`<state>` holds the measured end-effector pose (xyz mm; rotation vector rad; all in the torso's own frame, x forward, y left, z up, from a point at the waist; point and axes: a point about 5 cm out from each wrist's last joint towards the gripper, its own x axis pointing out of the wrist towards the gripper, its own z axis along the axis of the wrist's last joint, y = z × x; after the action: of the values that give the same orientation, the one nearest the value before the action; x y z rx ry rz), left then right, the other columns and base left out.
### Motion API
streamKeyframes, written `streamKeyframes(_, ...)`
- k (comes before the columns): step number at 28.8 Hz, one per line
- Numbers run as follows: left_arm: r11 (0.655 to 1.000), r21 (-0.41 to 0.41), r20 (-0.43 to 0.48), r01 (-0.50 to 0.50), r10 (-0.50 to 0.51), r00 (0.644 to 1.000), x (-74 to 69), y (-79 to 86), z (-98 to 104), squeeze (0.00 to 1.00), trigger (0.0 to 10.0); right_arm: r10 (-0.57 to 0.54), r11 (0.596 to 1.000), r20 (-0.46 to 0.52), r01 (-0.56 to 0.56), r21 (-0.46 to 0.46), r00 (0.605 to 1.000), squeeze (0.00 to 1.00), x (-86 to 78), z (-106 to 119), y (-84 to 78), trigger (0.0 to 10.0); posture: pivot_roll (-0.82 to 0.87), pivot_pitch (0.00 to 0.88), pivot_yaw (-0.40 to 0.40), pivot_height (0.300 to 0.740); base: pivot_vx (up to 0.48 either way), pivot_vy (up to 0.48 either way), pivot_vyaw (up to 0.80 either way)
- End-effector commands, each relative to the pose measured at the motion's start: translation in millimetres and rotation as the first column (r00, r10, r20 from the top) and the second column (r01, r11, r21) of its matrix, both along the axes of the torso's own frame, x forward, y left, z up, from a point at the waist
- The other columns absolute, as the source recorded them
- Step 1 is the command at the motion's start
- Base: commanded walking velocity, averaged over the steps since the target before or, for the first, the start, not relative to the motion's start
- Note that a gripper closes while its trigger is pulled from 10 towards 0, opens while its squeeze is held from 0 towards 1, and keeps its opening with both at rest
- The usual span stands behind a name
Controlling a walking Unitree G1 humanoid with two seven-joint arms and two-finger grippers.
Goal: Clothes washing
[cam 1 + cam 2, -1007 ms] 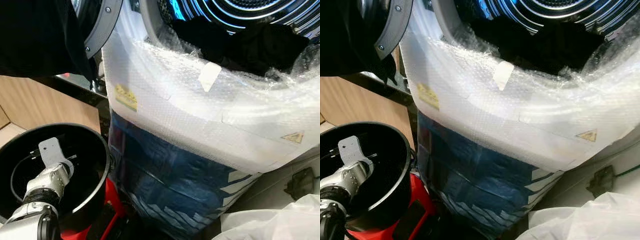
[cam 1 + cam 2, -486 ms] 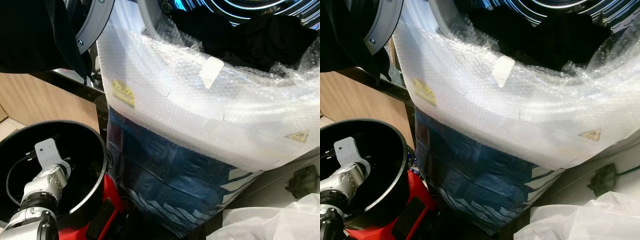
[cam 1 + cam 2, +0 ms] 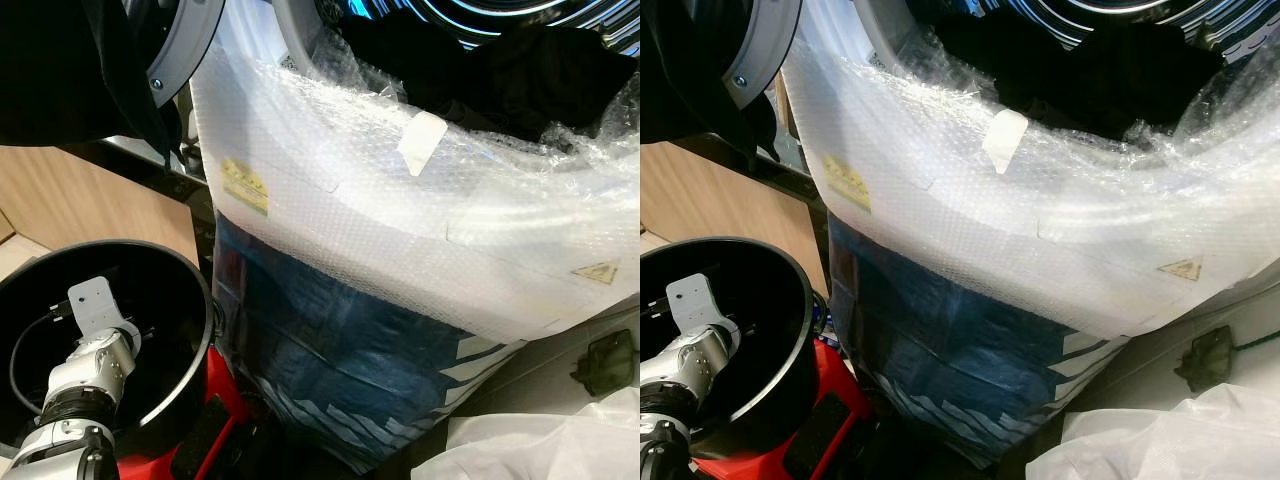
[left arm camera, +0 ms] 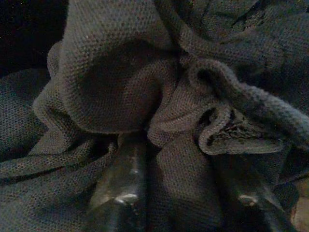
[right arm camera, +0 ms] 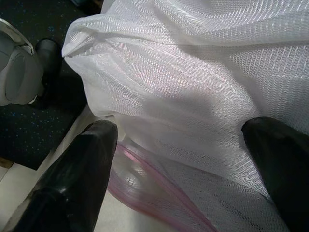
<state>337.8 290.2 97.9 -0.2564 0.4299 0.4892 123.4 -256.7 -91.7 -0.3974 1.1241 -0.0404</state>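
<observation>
The dark knitted garment [image 4: 145, 96] lies bunched at the bottom of the black bucket [image 3: 190, 300] beside the washer, and the left gripper [image 4: 183, 203] reaches down into it with its jaws apart and a fold of the knit between them, seemingly to lift it toward the drum [image 3: 480, 15], where dark clothes [image 3: 480, 75] already sit. The right gripper [image 5: 183, 169], jaws apart, hovers at a white mesh bag [image 5: 193, 72]. The washer's bubble wrap [image 3: 400, 220] carries yellow warning stickers [image 3: 245, 185] (print too small to read).

My head views are bright and sharp, with glare on the bubble wrap [image 3: 400, 230], while my left wrist view is dim and murky.
</observation>
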Motion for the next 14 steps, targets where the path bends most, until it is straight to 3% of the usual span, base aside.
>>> streamKeyframes(1, 1.0, -0.024, -0.04, -0.008, 0.007, 0.999, -6.4, -7.0, -15, 0.0, 0.0, -0.055, 0.998, -0.039, 0.053, -0.031, 0.998, 0.0, -14.9, -1, -13.9, 10.0, -0.16, 0.278, -0.207, 0.74, 0.0, 0.0, 0.0)
streamKeyframes(14, 0.993, 0.076, 0.046, -0.095, 0.091, 0.995, -10.1, -2.9, 5, 0.0, 0.0, -0.045, 0.999, -0.003, 0.045, -0.007, 0.999, 0.0, 3.7, 1, -2.6, 10.0, -0.12, 0.231, -0.182, 0.74, 0.0, 0.0, 0.0)
